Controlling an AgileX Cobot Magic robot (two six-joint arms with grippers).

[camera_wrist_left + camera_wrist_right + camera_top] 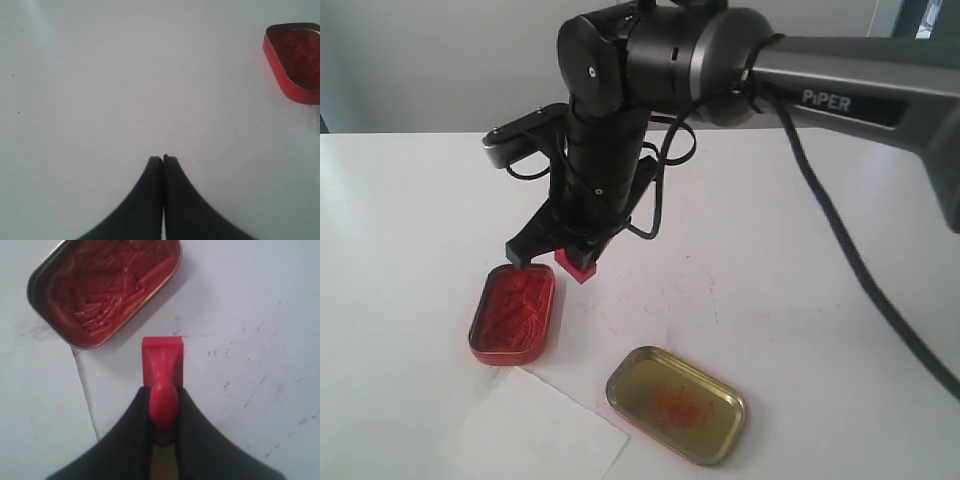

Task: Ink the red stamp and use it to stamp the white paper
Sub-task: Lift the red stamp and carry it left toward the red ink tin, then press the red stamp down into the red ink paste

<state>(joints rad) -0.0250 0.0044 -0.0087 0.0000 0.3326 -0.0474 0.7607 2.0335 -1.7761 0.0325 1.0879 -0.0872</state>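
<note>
Ink tin (512,315) just beside red stamp (576,267); lid (676,404) well apart, bare tabletop (620,325) between.

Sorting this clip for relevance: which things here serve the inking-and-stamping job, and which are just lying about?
In the job: red stamp in the right tool, ink tin, white paper.
Lying about: smeared brass lid, shut left tool.

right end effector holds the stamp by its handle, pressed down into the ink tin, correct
Not quite. The right end effector does hold the stamp by its handle, but the stamp is not in the ink tin: it sits outside the tin, beside its rim. The right wrist view shows this.
</note>
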